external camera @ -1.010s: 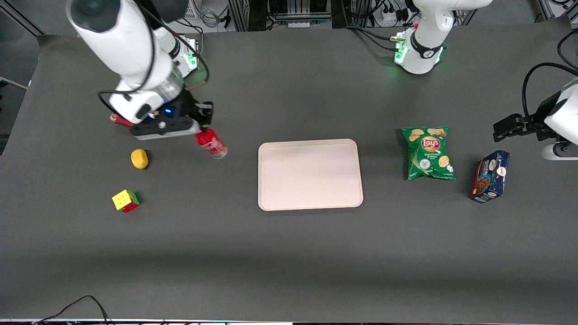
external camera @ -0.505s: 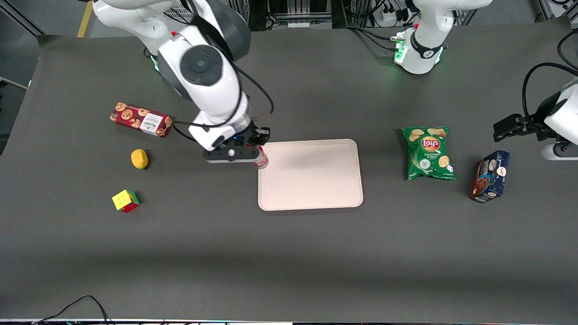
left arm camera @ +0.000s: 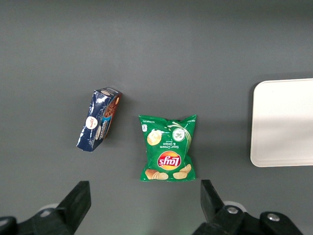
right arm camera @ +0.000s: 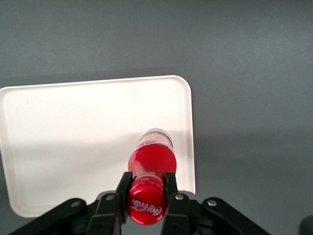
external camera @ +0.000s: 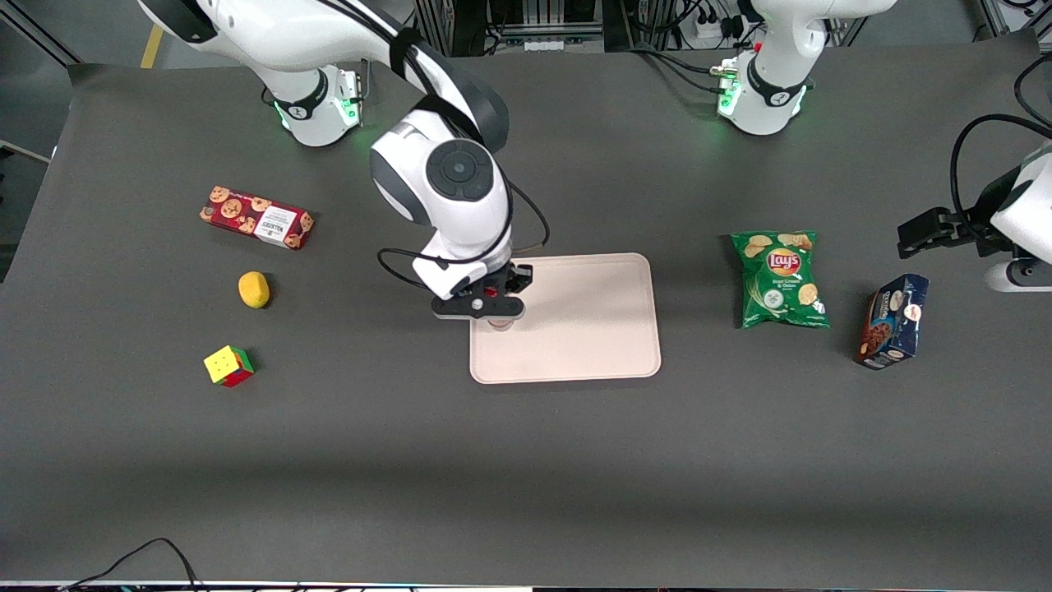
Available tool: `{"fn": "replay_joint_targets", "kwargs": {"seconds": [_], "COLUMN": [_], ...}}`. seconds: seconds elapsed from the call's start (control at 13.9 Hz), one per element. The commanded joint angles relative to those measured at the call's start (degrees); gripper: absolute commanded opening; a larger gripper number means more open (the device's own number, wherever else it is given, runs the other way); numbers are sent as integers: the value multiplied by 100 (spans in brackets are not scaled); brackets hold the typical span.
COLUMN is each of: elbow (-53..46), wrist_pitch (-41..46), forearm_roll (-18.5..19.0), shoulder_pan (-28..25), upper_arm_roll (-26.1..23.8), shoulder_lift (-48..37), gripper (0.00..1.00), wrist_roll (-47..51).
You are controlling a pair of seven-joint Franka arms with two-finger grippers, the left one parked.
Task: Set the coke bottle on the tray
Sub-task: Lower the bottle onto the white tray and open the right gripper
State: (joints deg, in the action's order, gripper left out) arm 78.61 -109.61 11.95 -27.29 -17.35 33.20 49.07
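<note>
Gripper (right arm camera: 145, 196), glossy coke bottle (right arm camera: 151, 157) now over smooth tray (right arm camera: 63, 137)

My pincer (right arm camera: 146, 193) grips the coke bottle (right arm camera: 149, 169) at the neck, one finger (right arm camera: 123, 188) on each side just under the red cap. The bottle hangs cap toward me, clear base down over the tray (right arm camera: 73, 132), close inside the tray's rim near one short edge. Dark tabletop (right arm camera: 244, 98) surrounds the tray.
</note>
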Motion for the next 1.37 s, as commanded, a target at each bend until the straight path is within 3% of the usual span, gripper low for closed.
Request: {"fn": "replay_joint_targets", "kwargs": {"seconds": [0.0,0.79,0.87,0.94,1.08,1.3], "elbow": [-154,735,735,726,726,691], "wrist_pitch": [-138,-948,-948,-948,-948,-922], "forearm_roll": [255,308,308,299,264,211], "shoulder_pan": [-58,127,127,127,127,241], "upper_arm_roll": [12,12,12,12,12,21], "shoulder_lift": [187,99,99,99,99,-14], "gripper": [0,0,7,50,100,100], "wrist_roll": [199,199,208,216,217,234]}}
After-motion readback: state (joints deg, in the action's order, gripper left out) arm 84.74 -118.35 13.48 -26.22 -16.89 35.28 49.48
